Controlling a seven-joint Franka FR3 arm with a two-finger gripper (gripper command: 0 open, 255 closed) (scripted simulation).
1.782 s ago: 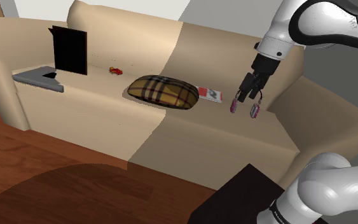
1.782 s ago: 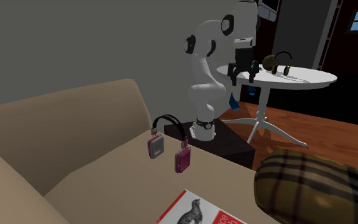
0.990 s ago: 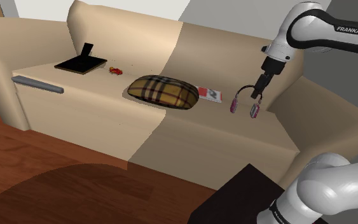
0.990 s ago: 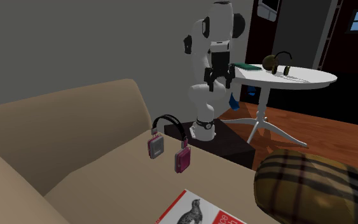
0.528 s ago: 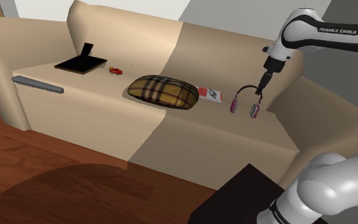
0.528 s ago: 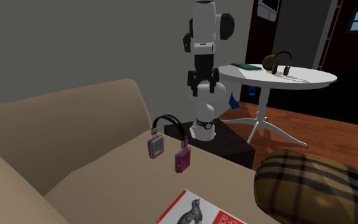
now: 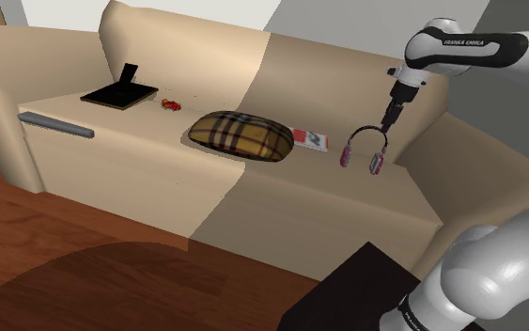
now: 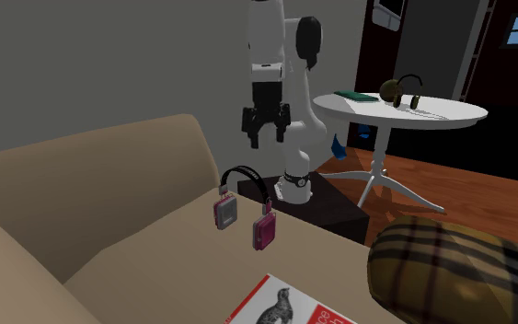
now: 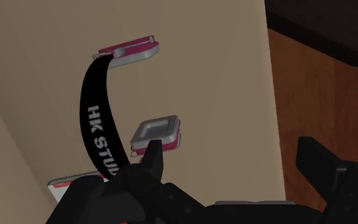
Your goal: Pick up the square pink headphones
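Note:
The pink headphones point(image 7: 364, 150) stand on the sofa seat near its right arm: two square pink ear cups joined by a black band. In the second exterior view the headphones point(image 8: 245, 210) rest upright on their cups. My gripper point(image 8: 266, 138) hangs above them, open, with nothing between its fingers. In the shoulder view the gripper point(image 7: 388, 124) shows edge-on just over the band. In the wrist view the headphones point(image 9: 98, 121) lie ahead of the gripper point(image 9: 234, 159), closer to one finger point(image 9: 152, 159) than to the other, untouched.
A plaid cushion point(image 7: 241, 135) and a book point(image 7: 311, 138) lie on the seat to the headphones' left in the shoulder view. A black flat item point(image 7: 118, 91) and a small red toy point(image 7: 170, 103) sit farther left. A round white table point(image 8: 413, 109) stands beyond the dark stand point(image 7: 356, 291).
The arm has swung across and lowered, bringing the open gripper over the headphones. The headphones have stayed put. The black item on the sofa's far side went from upright to flat.

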